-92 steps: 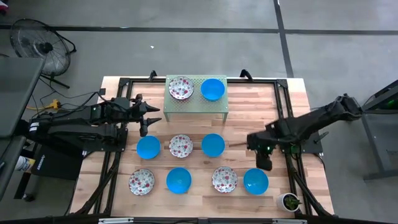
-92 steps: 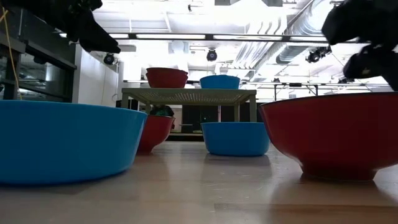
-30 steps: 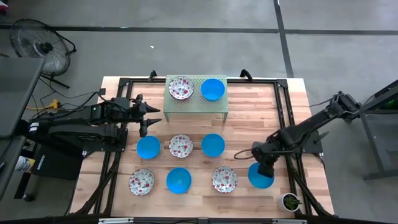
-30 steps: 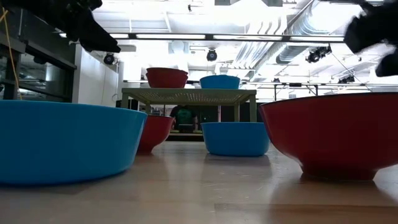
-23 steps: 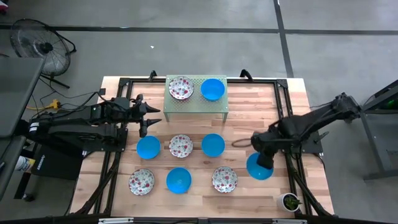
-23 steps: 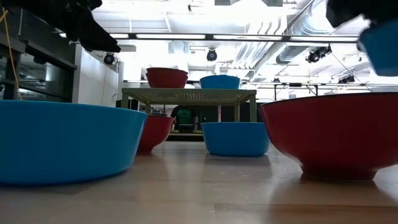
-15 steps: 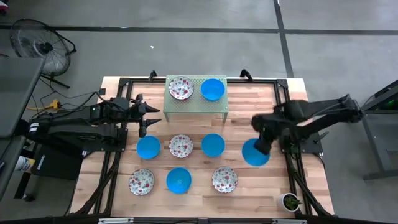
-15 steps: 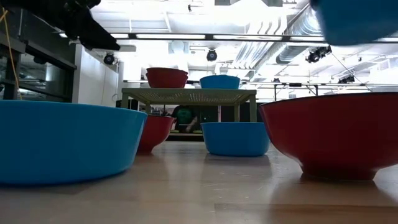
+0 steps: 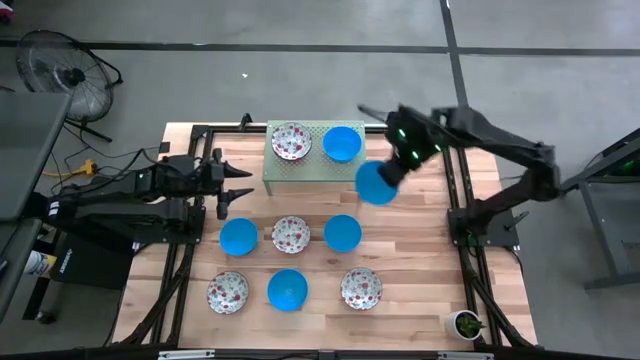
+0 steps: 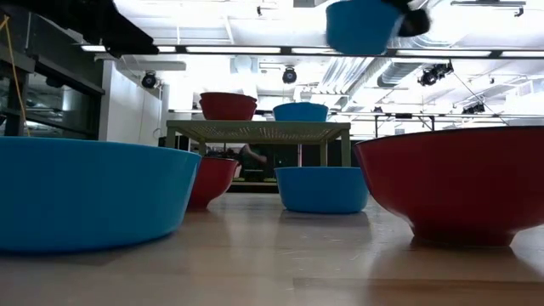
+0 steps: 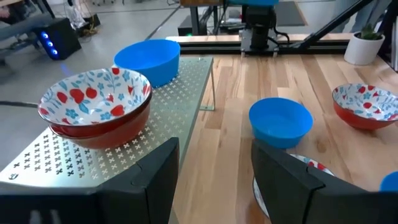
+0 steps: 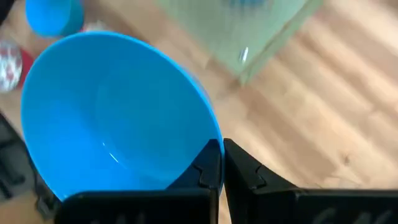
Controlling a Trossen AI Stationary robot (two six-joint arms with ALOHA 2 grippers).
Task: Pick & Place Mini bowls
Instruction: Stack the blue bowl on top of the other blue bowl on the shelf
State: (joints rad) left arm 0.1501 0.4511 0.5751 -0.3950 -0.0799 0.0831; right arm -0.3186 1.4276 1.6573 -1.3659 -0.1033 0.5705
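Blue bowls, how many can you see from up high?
5. One blue bowl sits on the green rack. One is held in the air by the right gripper. Three rest on the table: left, middle and front. None looks hidden.

Overhead camera looks straight down; table-level camera faces across; both share the green rack.

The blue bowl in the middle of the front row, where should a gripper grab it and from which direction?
Grip the blue bowl by its thin rim, coming straight down from above. It sits upright and open, so one finger can go inside and one outside, as the right gripper holds its own blue bowl.
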